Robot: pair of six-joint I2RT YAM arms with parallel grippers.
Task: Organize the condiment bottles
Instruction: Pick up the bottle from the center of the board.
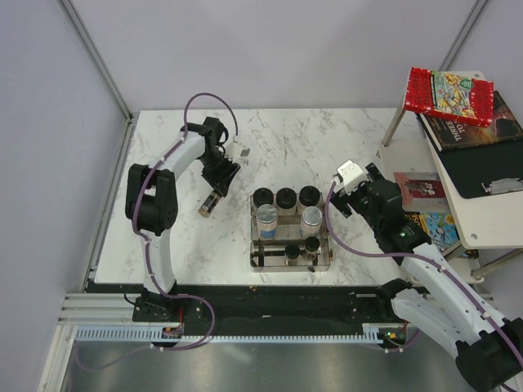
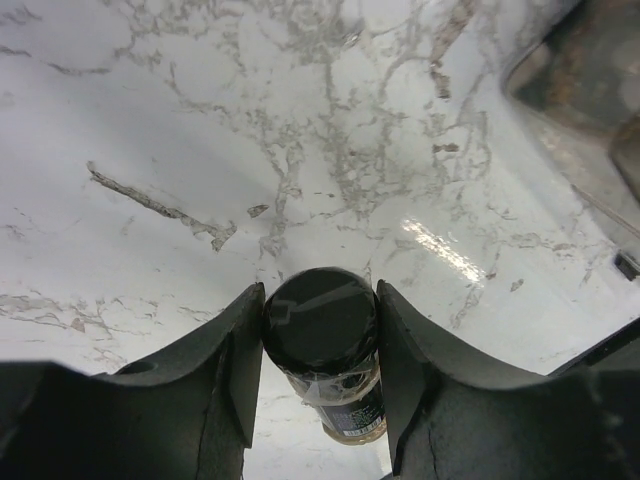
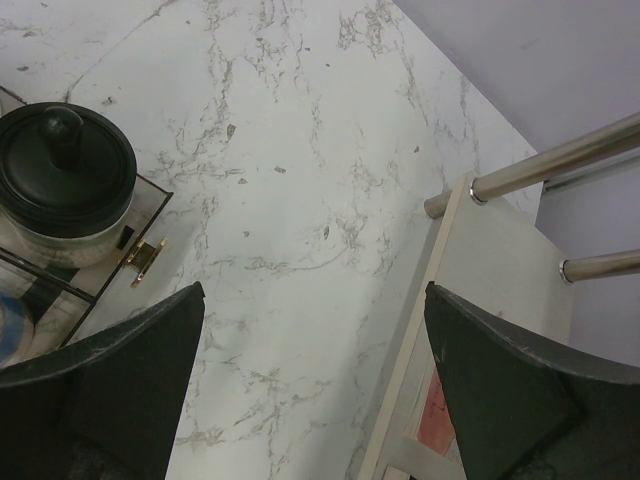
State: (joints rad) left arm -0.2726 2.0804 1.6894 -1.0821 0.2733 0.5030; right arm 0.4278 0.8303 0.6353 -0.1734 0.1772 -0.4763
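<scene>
A slim brown spice bottle (image 2: pixel 352 408) with a dark cap is pinched at the cap between my left gripper's (image 2: pixel 320 300) fingers. From above, that bottle (image 1: pixel 210 204) leans tilted left of the clear rack (image 1: pixel 291 265), under my left gripper (image 1: pixel 217 190). In the rack, three black-lidded jars (image 1: pixel 286 197) fill the back row. Two silver-capped bottles (image 1: pixel 267 216) stand in the middle and two slim dark-capped bottles (image 1: pixel 311 243) at the front. My right gripper (image 1: pixel 341 198) hangs open right of the rack, its jaws (image 3: pixel 315 330) wide over bare marble beside one jar (image 3: pixel 65 170).
A low side table (image 1: pixel 490 212) with books and a red box (image 1: pixel 448 94) stands off the right edge, its metal legs (image 3: pixel 545 165) close to my right gripper. A magazine (image 1: pixel 421 186) lies below it. The marble top ends at a wall rail on the left.
</scene>
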